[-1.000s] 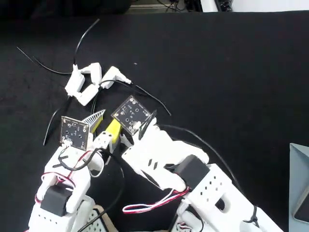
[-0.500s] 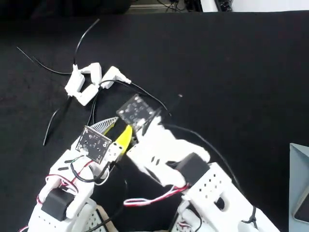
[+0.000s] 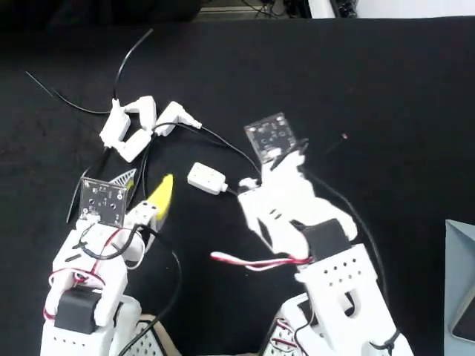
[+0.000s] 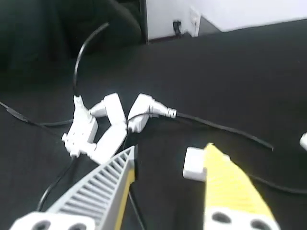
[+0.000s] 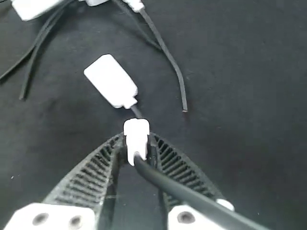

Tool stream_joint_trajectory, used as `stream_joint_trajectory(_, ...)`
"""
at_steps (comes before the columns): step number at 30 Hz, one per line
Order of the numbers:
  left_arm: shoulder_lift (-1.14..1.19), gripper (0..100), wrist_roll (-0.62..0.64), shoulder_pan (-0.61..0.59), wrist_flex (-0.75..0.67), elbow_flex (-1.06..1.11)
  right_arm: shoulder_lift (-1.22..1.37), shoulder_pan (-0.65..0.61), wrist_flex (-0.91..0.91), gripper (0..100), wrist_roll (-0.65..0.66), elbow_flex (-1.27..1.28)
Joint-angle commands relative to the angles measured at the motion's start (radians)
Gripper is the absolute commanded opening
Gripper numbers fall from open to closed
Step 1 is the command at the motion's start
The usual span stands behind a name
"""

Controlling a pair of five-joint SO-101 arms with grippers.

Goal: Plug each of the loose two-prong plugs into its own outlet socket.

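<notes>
Two arms share the black table (image 3: 386,89) as I watch from the remote station. The right gripper (image 5: 136,143) is clamped narrowly on a white two-prong plug (image 5: 136,130), whose black cable (image 5: 192,195) trails back between the fingers. The plug's front end points at a white outlet socket (image 5: 111,80) lying flat on the cloth just beside it; the prongs have not entered.

In the high view this pair sits near the middle of the table, between the two arms. The left gripper (image 3: 151,180) hangs over the cloth with its jaws spread wide, one finger grey and one yellow, holding nothing. The outlet socket lies close to the yellow fingertip.

Farther from the arms, a cluster of white connectors (image 3: 128,127) lies tangled with thin black leads (image 3: 74,107). A second white plug (image 3: 174,116) rests just beside the cluster, and its own cable curves across the cloth toward the right arm.
</notes>
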Motion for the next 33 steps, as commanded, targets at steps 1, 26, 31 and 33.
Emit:
stream_joint_trajectory(1,0.192,26,-0.052,-0.012,0.052,-0.156,-0.012,0.057,-0.011,1.1,-0.002,-0.016)
stream_joint_trajectory(26,1.404,31,-0.950,0.125,0.071,-0.835,-0.010,0.120,-0.038,1.1,0.037,0.039)
stream_joint_trajectory(31,1.530,31,-0.950,0.168,-0.066,-0.872,-0.010,0.120,-0.038,1.1,0.040,0.045)
stream_joint_trajectory(33,1.588,31,-0.950,0.170,-0.132,-0.872,-0.010,0.120,-0.038,1.1,0.040,0.045)
